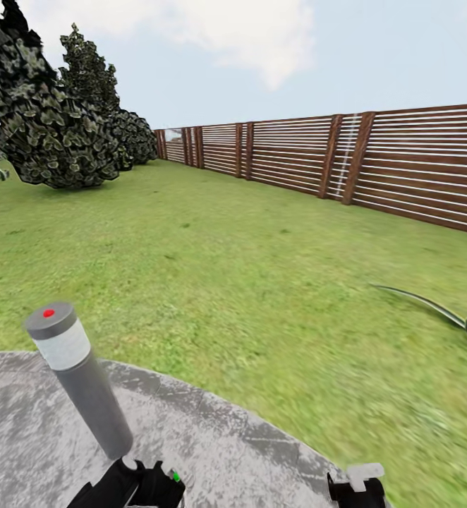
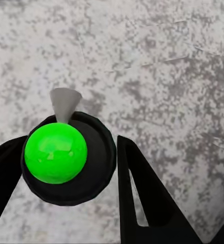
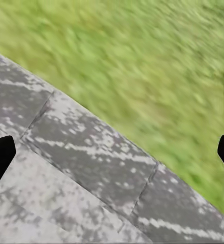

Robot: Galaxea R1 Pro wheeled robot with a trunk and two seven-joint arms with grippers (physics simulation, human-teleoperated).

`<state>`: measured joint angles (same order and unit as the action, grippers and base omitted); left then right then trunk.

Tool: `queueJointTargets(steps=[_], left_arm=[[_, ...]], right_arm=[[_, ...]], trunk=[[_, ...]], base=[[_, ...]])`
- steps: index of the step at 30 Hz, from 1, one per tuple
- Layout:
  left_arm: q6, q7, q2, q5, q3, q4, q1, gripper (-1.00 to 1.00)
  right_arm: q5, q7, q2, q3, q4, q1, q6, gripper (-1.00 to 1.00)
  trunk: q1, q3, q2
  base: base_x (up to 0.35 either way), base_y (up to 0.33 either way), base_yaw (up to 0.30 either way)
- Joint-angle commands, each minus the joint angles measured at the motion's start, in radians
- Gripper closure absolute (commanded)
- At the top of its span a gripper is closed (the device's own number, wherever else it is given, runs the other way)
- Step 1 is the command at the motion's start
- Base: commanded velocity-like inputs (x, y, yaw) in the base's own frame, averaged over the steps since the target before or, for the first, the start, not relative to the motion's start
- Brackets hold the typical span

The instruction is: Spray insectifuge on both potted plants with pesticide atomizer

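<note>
Near the foot of the grey cylindrical bollard light [image 1: 85,384], clasps in the left hand [image 1: 138,480] the small dark pesticide atomizer [image 2: 94,178], long axis running along the fingers toward the grey paved patio [image 1: 22,423]; right hand [image 3: 112,152] wide, empty.

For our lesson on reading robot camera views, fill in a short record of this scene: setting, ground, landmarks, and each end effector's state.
setting: garden with lawn and wooden fence
ground under robot: grey paved patio
landmarks: grey bollard light; dark trees; striped leaves
left end effector: shut on pesticide atomizer, seen end-on
right end effector: open, holding nothing, over the patio edge
</note>
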<state>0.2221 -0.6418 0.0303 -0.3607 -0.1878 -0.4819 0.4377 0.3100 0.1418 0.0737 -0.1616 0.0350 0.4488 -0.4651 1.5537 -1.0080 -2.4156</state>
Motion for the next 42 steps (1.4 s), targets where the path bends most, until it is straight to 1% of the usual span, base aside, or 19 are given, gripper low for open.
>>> queueJointTargets(steps=[1, 2, 4, 7, 9, 22, 24, 29, 42], left_arm=[[-0.004, -0.004, 0.000, -0.004, 0.014, -0.003, -0.001, 1.00], [-0.024, -0.004, -0.001, -0.005, 0.049, -0.003, -0.004, 1.00], [-0.037, -0.005, -0.001, -0.006, 0.079, -0.002, -0.005, 1.00], [-0.043, -0.005, -0.002, -0.006, 0.093, -0.002, -0.006, 1.00], [-0.043, -0.004, -0.003, -0.006, 0.096, -0.003, -0.007, 1.00], [-0.041, -0.002, -0.002, -0.004, 0.097, -0.003, -0.005, 1.00], [-0.041, -0.002, -0.001, -0.002, 0.097, -0.003, -0.005, 1.00], [-0.041, -0.003, 0.002, 0.028, 0.096, -0.003, -0.004, 1.00], [-0.041, -0.002, 0.000, 0.031, 0.096, -0.003, -0.004, 1.00]], right_arm=[[0.011, 0.004, 0.000, -0.007, -0.001, 0.001, -0.003, -1.00], [0.011, 0.004, 0.000, -0.007, -0.001, 0.001, -0.003, -1.00], [0.011, 0.004, -0.001, -0.007, -0.001, 0.001, -0.003, -1.00], [0.009, 0.005, -0.002, -0.007, 0.000, 0.001, -0.003, -1.00], [0.008, 0.005, -0.006, -0.007, -0.001, 0.001, -0.003, -1.00], [0.009, 0.002, -0.005, -0.007, -0.001, 0.001, -0.003, -1.00], [0.009, 0.002, -0.005, -0.007, -0.001, 0.001, -0.003, -1.00], [0.009, 0.002, -0.005, -0.007, -0.001, 0.001, -0.003, -1.00], [0.009, 0.002, -0.005, -0.007, -0.001, 0.001, -0.003, -1.00]], trunk=[[0.000, -0.001, 0.000], [0.000, -0.001, 0.000], [0.000, -0.001, 0.000], [0.000, -0.001, 0.000], [0.000, -0.001, 0.000], [0.000, -0.001, 0.000], [0.000, -0.001, 0.000], [0.000, -0.001, 0.000], [0.000, -0.001, 0.000]], base=[[0.267, -0.227, 0.000], [0.274, -0.224, 0.000], [0.277, -0.222, 0.000], [0.278, -0.221, 0.000], [0.279, -0.221, 0.000], [0.296, -0.178, 0.007], [0.315, -0.133, 0.186], [0.316, -0.131, 0.261], [0.316, -0.134, 0.276]])
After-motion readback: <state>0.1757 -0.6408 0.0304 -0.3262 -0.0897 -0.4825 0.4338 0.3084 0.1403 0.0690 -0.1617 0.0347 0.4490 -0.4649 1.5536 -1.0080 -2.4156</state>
